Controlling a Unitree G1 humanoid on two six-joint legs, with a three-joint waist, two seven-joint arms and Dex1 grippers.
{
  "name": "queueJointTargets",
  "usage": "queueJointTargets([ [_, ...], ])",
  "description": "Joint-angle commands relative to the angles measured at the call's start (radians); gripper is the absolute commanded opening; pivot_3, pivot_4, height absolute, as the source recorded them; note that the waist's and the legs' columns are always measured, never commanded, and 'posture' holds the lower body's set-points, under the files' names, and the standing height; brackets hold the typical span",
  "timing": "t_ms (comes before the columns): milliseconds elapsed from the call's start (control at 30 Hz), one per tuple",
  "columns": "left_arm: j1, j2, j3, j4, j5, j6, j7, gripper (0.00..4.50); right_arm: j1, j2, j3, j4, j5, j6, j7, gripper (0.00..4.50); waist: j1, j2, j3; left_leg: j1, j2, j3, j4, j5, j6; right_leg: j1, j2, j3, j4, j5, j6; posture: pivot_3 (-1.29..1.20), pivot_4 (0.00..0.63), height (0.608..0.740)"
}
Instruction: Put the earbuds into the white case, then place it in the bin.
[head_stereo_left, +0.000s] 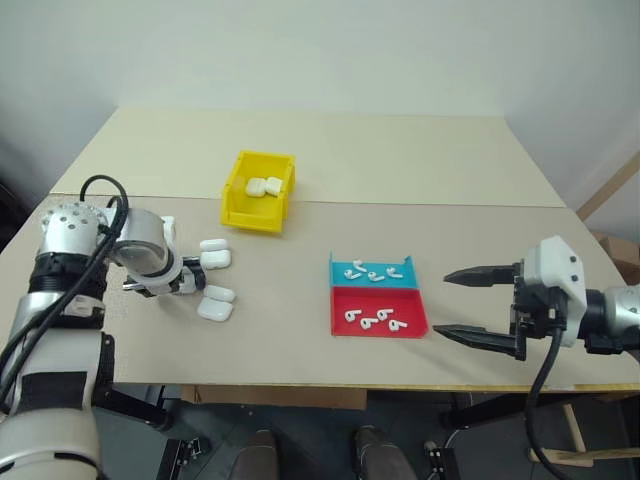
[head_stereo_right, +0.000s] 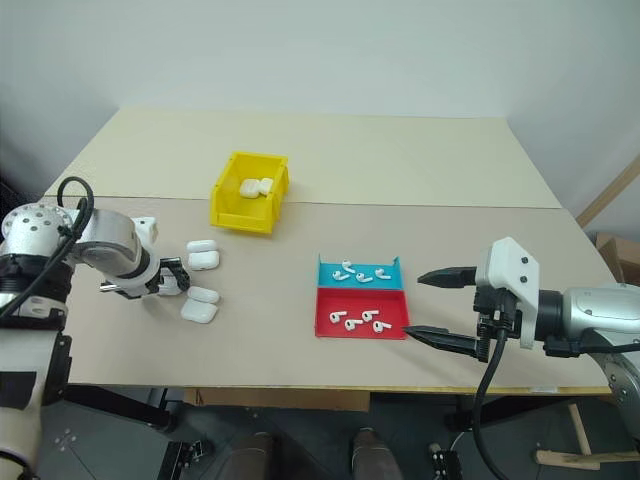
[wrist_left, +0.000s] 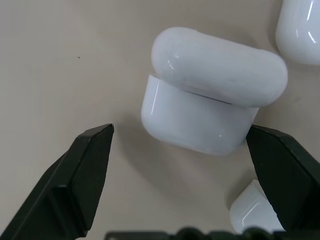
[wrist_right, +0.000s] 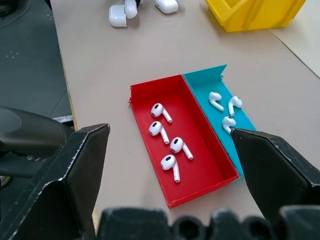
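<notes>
Near the tabletop's front edge, the right gripper (head_stereo_left: 462, 304) is held spread wide beside the red tray (head_stereo_left: 380, 311) of earbuds (head_stereo_left: 375, 319), the left gripper (wrist_left: 182, 150) is spread around a white case (wrist_left: 210, 92) toward the left edge — nothing pinched — and farther back stands the bin (head_stereo_left: 258, 190).

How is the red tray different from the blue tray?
The red tray holds four earbuds; the blue tray also holds four. The red tray lies nearer the table's front edge, the blue tray just behind it, nearer the yellow bin. Both are shallow, touch side by side, and hold white earbuds.
</notes>
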Motion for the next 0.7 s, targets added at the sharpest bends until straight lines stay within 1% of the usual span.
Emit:
queueJointTargets([
  [33, -0.055, -0.008, 0.025, 0.015, 0.141, 0.063, -0.098, 4.50, 0.002, -0.011, -0.037, -0.026, 0.013, 0.002, -0.008, 4.49, -0.001, 0.000, 0.000, 0.000, 0.000, 0.000, 0.000, 0.000, 0.000, 0.000, 0.000, 0.000, 0.000, 0.000, 0.000, 0.00, 0.150, 0.740],
  [233, -0.091, -0.043, 0.050, 0.031, 0.381, 0.104, -0.281, 4.50, 0.019, -0.007, -0.045, -0.040, 0.013, 0.000, -0.019, 4.49, -0.001, 0.000, 0.000, -0.001, 0.000, 0.000, 0.000, 0.000, 0.000, -0.001, 0.000, 0.000, -0.001, 0.000, 0.000, 0.00, 0.150, 0.740],
  [433, -0.098, -0.061, 0.004, 0.032, 0.504, 0.104, -0.447, 4.50, 0.032, -0.007, -0.057, -0.054, 0.015, -0.002, -0.035, 4.49, 0.000, 0.001, 0.000, 0.000, 0.000, 0.000, 0.000, 0.000, -0.001, 0.000, 0.000, 0.000, 0.000, 0.000, 0.001, 0.00, 0.150, 0.740],
  [533, -0.097, -0.061, -0.011, 0.018, 0.556, 0.104, -0.512, 3.87, 0.046, -0.004, -0.066, -0.065, 0.018, -0.002, -0.039, 4.50, 0.000, 0.001, 0.000, 0.000, 0.000, -0.001, 0.000, 0.000, -0.001, 0.000, 0.000, 0.000, 0.000, 0.000, 0.001, 0.00, 0.150, 0.740],
  [633, -0.095, -0.057, -0.028, -0.002, 0.578, 0.104, -0.565, 2.88, 0.055, -0.001, -0.069, -0.073, 0.019, -0.002, -0.045, 4.50, -0.001, 0.001, -0.001, 0.000, 0.000, -0.001, 0.000, 0.000, -0.001, 0.000, 0.000, 0.000, 0.000, 0.000, 0.001, 0.00, 0.150, 0.740],
  [667, -0.095, -0.054, -0.036, -0.009, 0.582, 0.104, -0.583, 2.77, 0.057, 0.000, -0.069, -0.075, 0.019, 0.000, -0.048, 4.50, -0.001, 0.002, -0.001, 0.000, 0.000, -0.001, 0.000, 0.000, -0.001, 0.000, 0.000, 0.000, 0.000, 0.000, 0.001, 0.00, 0.150, 0.740],
  [700, -0.095, -0.052, -0.042, -0.013, 0.588, 0.104, -0.600, 2.77, 0.058, 0.001, -0.069, -0.076, 0.020, 0.001, -0.051, 4.50, -0.001, 0.002, -0.001, 0.000, 0.000, -0.001, 0.000, 0.000, -0.001, 0.001, 0.000, 0.000, 0.000, 0.000, 0.001, 0.00, 0.150, 0.740],
])
